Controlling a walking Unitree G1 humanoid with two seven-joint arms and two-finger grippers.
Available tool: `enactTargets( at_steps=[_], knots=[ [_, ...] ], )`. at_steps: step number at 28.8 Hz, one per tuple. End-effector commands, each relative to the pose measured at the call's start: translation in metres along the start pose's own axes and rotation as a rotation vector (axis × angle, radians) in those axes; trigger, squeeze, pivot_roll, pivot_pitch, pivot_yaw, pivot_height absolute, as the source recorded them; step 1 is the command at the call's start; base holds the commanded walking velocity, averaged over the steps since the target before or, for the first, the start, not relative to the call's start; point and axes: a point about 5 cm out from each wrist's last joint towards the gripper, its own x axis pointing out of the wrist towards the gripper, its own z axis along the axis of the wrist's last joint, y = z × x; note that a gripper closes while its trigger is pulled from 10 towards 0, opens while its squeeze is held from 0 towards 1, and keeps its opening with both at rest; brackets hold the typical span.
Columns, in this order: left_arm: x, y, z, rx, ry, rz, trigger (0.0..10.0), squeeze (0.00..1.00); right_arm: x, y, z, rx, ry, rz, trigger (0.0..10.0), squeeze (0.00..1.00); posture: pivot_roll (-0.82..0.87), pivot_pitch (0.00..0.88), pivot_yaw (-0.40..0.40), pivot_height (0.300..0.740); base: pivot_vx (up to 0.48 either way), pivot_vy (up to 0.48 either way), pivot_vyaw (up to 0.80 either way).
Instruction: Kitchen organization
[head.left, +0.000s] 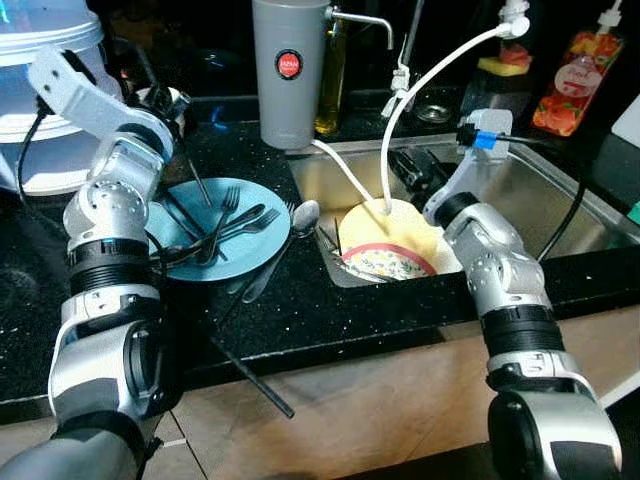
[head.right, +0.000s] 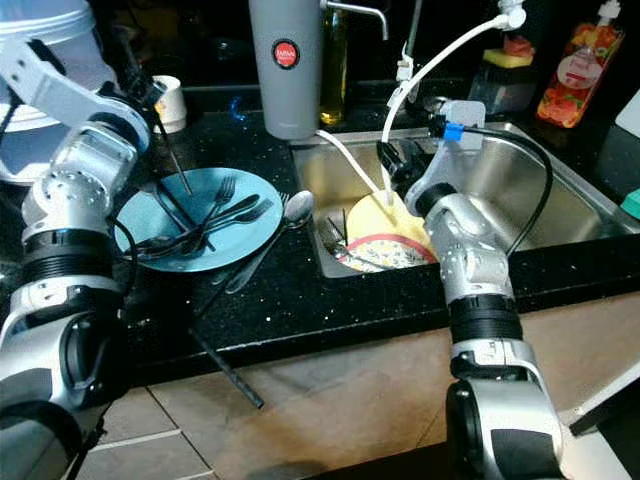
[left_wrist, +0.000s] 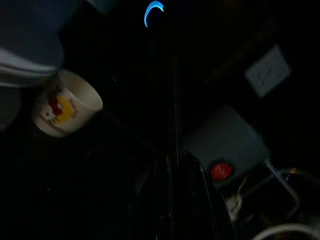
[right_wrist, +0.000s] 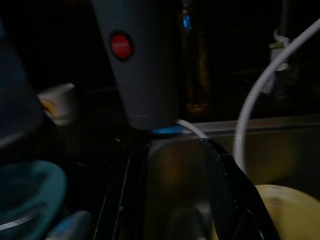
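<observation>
2 forks (head.left: 228, 222) lie on 1 blue plate (head.left: 262, 256).

left gripper (head.right: 150, 100) fingers hidden behind its wrist, stacked sink dishes (head.left: 385, 262) part-covered by yellow plate (head.left: 395, 228), white tub (head.left: 40, 60) cut off

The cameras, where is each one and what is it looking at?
Left eye view: on the head, looking down at the blue plate of forks, the sink, both arms.
Right eye view: same scene.
Left wrist view: along the left gripper toward a white cup.
Right wrist view: along the open right gripper. Both wrists share the grey canister.
</observation>
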Motion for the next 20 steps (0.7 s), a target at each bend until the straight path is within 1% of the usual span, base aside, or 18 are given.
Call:
enactTargets(
  at_steps=[1, 4, 8, 10, 11, 12, 13, 14, 15, 17, 18, 20],
  knots=[
    [-0.004, 0.004, -0.009, -0.033, 0.03, 0.014, 0.0, 0.0, -0.001, 0.001, 0.003, 0.028, -0.014, 0.004, 10.0, 0.0, 0.05, 0.103, 0.008, 0.74, 0.0, 0.0, 0.0],
    [-0.01, 0.005, -0.016, -0.048, 0.052, -0.006, 0.0, 0.0, -0.001, 0.005, 0.002, 0.05, -0.016, 0.015, 10.0, 0.0, 0.05, 0.101, 0.008, 0.74, 0.0, 0.0, 0.0],
    [-0.016, 0.002, -0.02, -0.042, 0.048, -0.028, 0.0, 0.0, -0.001, 0.008, 0.002, 0.084, -0.024, 0.021, 10.0, 0.0, 0.06, 0.1, 0.007, 0.74, 0.0, 0.0, 0.0],
    [-0.017, 0.001, -0.02, -0.044, 0.039, -0.039, 0.0, 0.0, -0.002, 0.01, 0.003, 0.099, -0.027, 0.028, 10.0, 0.0, 0.06, 0.1, 0.007, 0.74, 0.0, 0.0, 0.0],
    [-0.018, -0.003, -0.02, -0.058, 0.037, -0.07, 0.0, 0.0, -0.002, 0.013, 0.004, 0.122, -0.032, 0.054, 10.0, 0.0, 0.06, 0.1, 0.007, 0.74, 0.0, 0.0, 0.0],
    [-0.02, -0.008, -0.02, -0.068, 0.034, -0.104, 0.0, 0.0, -0.002, 0.019, 0.005, 0.147, -0.037, 0.089, 10.0, 0.07, 0.06, 0.1, 0.007, 0.74, 0.0, 0.0, 0.0],
    [-0.023, -0.016, -0.021, -0.086, 0.061, -0.178, 0.0, 0.0, -0.003, 0.029, 0.008, 0.188, -0.047, 0.171, 10.0, 1.0, 0.06, 0.1, 0.007, 0.74, 0.0, 0.0, 0.0],
    [-0.023, -0.016, -0.021, -0.086, 0.061, -0.178, 0.0, 0.0, -0.003, 0.029, 0.008, 0.188, -0.047, 0.171, 10.0, 1.0, 0.06, 0.1, 0.007, 0.74, 0.0, 0.0, 0.0],
    [-0.026, -0.023, -0.023, -0.076, 0.09, -0.249, 0.0, 0.0, -0.005, 0.038, 0.011, 0.21, -0.052, 0.239, 10.0, 1.0, 0.06, 0.1, 0.007, 0.74, 0.0, 0.0, 0.0],
    [-0.029, -0.029, -0.026, -0.075, 0.129, -0.316, 0.0, 0.0, -0.006, 0.048, 0.013, 0.222, -0.05, 0.305, 10.0, 1.0, 0.06, 0.1, 0.007, 0.74, 0.0, 0.0, 0.0],
    [-0.029, -0.029, -0.026, -0.075, 0.129, -0.316, 0.0, 0.0, -0.006, 0.048, 0.013, 0.222, -0.05, 0.305, 10.0, 1.0, 0.06, 0.1, 0.007, 0.74, 0.0, 0.0, 0.0],
    [-0.032, -0.033, -0.03, -0.086, 0.166, -0.362, 0.0, 0.0, -0.008, 0.055, 0.014, 0.228, -0.045, 0.356, 10.0, 1.0, 0.06, 0.1, 0.007, 0.74, 0.0, 0.0, 0.0]
  ],
)
